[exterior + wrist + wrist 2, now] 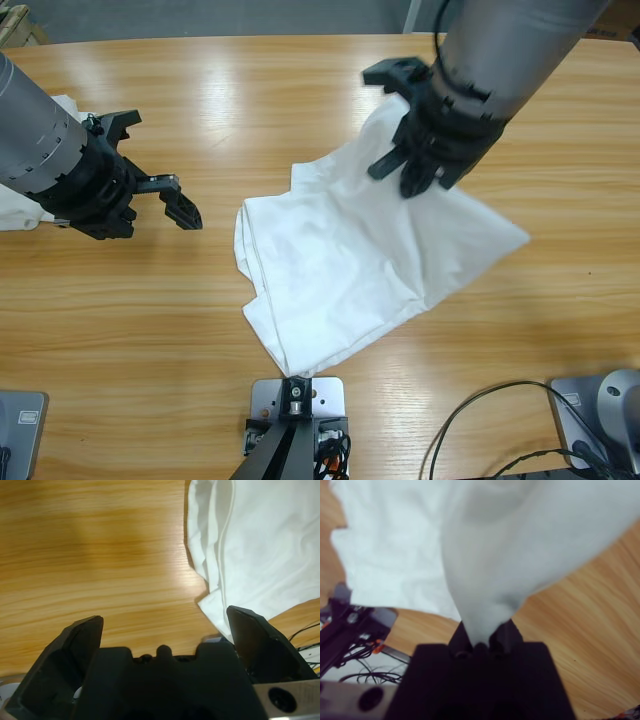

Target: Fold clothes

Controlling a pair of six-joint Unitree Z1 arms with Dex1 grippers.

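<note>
**White shirt lifted by one corner at mid-table**

The long wooden table (250,110) lay under me, its grain running side to side. Across its middle spread the white shirt (350,280), crumpled and partly doubled over, its near edge reaching almost to the table's front. One part of the shirt rose off the wood in a cone toward my right arm, which came down from the upper corner of the high view.

My right gripper (482,642) had its fingers pressed together on that raised part, pinching a gathered fold of the shirt (485,555) between them. In my right wrist view the cloth hung straight from the fingertips and filled most of the picture, hiding much of the table behind it.

My left gripper (165,185) hung beside the shirt's rolled edge, not touching it, with bare wood between. Its fingers (80,640) were spread wide and held nothing. In my left wrist view the hemmed side of the shirt (250,545) lay ahead and off to one side.

Behind my left arm, more white cloth (30,205) lay near the table's edge, mostly hidden by the arm. A few black cables (480,430) looped at the front edge of the table, well apart from the shirt.
</note>
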